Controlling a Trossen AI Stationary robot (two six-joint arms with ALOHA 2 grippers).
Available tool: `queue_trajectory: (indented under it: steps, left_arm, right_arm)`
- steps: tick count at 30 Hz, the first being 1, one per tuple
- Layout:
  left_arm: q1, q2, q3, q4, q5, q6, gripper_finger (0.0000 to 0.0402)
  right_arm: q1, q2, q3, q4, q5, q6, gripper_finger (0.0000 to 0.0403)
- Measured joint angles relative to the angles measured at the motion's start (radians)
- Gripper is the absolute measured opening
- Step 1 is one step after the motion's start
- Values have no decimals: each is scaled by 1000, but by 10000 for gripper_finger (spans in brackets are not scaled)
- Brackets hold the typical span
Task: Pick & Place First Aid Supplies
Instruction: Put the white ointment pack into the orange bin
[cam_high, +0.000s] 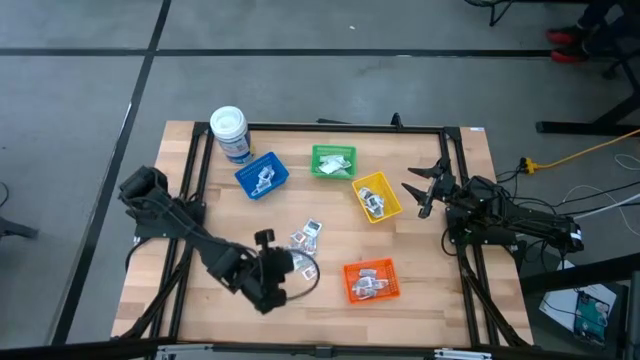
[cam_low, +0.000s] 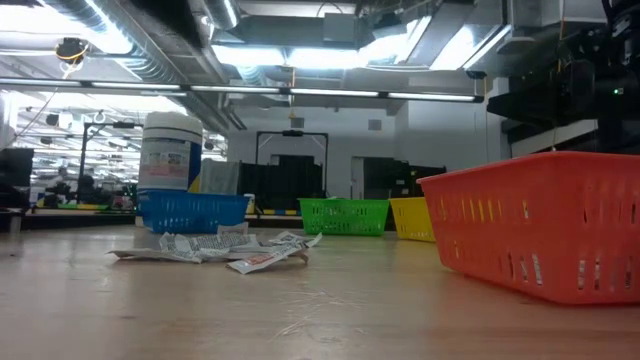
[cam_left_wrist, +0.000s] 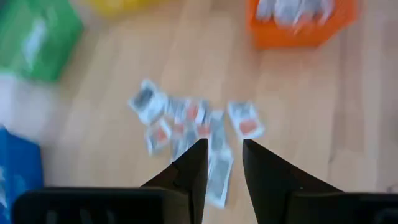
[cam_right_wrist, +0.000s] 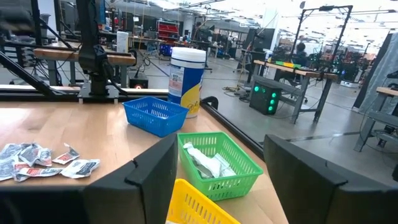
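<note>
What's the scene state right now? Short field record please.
surface: wooden table
loose packets: small pile mid-table
bins: blue, green, yellow, orange; each holds packets
jar: white-lidded, beside blue bin
left tool: above the pile, fingers apart, nothing held
right tool: open, waiting by the yellow bin

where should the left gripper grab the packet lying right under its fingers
Take the packet by its long edges, coming straight down from above. It lies flat on the table, slightly overlapped by the pile, so the left gripper should straddle its narrow width, probably at the free end.
</note>
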Motion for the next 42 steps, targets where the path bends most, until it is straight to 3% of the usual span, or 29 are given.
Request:
queue_trajectory:
  steps: [4, 10, 18, 25, 30, 42]
  left_arm:
    - [41, -28, -110, 5, 129, -43, 93]
    - [95, -38, -218, 99, 285, 64, 92]
    - [121, -38, -318, 192, 312, 108, 94]
    - [123, -28, -398, 356, 425, 214, 92]
    - [97, -29, -409, 361, 413, 220, 95]
    - [54, -3, -407, 374, 364, 458, 91]
  right_arm:
    - [0, 0, 0, 0, 0, 0, 236]
    - [0, 0, 0, 0, 0, 0, 236]
    - [0, 0, 0, 0, 0, 0, 236]
    - [0, 0, 0, 0, 0, 0, 236]
    - [0, 0, 0, 0, 0, 0, 236]
    - [0, 0, 0, 0, 0, 0, 236]
